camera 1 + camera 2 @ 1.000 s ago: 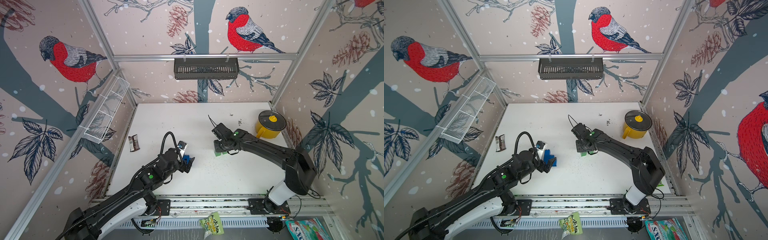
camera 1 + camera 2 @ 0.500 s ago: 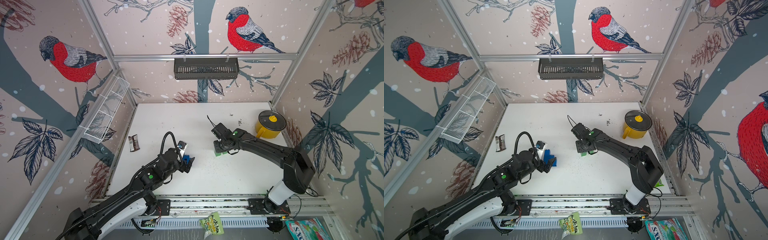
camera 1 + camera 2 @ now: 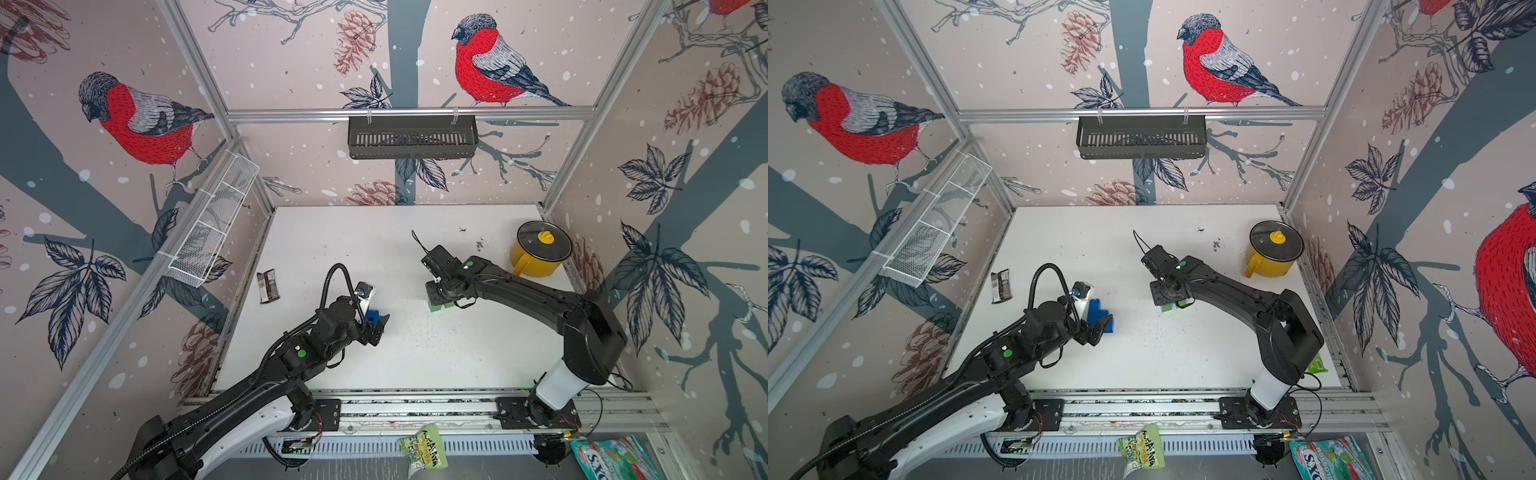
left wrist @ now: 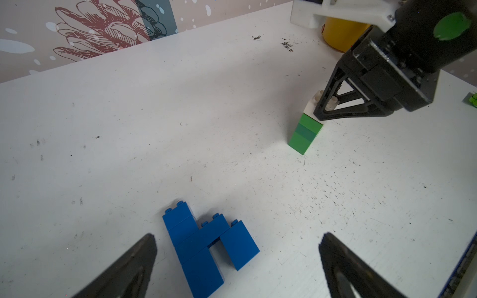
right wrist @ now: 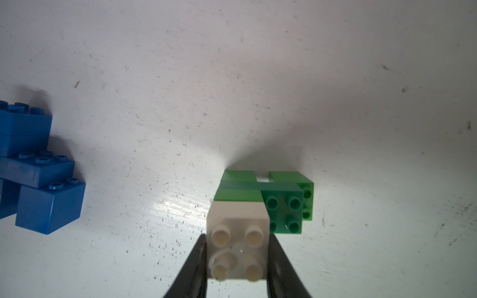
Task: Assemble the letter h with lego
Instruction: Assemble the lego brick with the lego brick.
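Right of centre in a top view, the green lego stands on the desk; the right arm's jaws pinch the white brick capping its taller column, studs up, so I'd judge the coming move runs straight down that upright axis; the left jaws hang spread by the blue h, well apart; the yellow pot, far right, blocks nothing.

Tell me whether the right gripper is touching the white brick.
Touching. In the right wrist view both fingers of the right gripper press against opposite sides of the white brick, no gap.
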You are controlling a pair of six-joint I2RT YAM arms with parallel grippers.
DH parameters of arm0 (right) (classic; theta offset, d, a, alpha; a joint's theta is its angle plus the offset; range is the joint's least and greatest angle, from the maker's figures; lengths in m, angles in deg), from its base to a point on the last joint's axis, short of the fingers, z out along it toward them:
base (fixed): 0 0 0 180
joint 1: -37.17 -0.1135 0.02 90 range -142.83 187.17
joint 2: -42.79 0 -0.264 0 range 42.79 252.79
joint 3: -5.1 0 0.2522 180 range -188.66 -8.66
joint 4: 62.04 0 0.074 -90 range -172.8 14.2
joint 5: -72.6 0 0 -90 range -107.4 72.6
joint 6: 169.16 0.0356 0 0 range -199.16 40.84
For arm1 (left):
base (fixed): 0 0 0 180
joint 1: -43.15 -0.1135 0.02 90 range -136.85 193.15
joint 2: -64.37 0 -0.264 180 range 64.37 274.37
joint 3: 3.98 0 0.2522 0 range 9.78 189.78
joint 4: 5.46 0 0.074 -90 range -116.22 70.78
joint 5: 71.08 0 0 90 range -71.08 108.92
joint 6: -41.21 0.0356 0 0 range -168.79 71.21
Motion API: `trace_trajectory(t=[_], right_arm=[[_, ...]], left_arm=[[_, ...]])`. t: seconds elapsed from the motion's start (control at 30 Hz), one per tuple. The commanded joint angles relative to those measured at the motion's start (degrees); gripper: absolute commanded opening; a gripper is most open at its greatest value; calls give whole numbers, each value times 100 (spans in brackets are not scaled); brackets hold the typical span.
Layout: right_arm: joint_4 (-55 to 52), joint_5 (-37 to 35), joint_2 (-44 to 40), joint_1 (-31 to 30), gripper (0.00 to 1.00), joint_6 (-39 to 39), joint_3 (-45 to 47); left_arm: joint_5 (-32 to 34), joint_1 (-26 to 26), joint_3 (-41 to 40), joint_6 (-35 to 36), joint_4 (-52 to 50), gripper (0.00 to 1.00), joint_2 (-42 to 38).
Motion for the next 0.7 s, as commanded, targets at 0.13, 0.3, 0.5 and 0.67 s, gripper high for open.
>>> trace_trajectory(t=[0.13, 0.3, 0.5, 0.67], right_arm=[[-286, 51, 80, 39, 0, -147, 3], [-327, -55, 150, 43, 0, -98, 26], [-273, -31, 281, 42, 0, -61, 161], [-235, 8, 266, 17, 0, 33, 168]], left_arm=[[-62, 5, 22, 14, 65, 98, -14], [-67, 10, 15, 11, 64, 98, -6], [-84, 10, 14, 7, 56, 98, 2], [-91, 10, 21, 6, 60, 98, 2]])
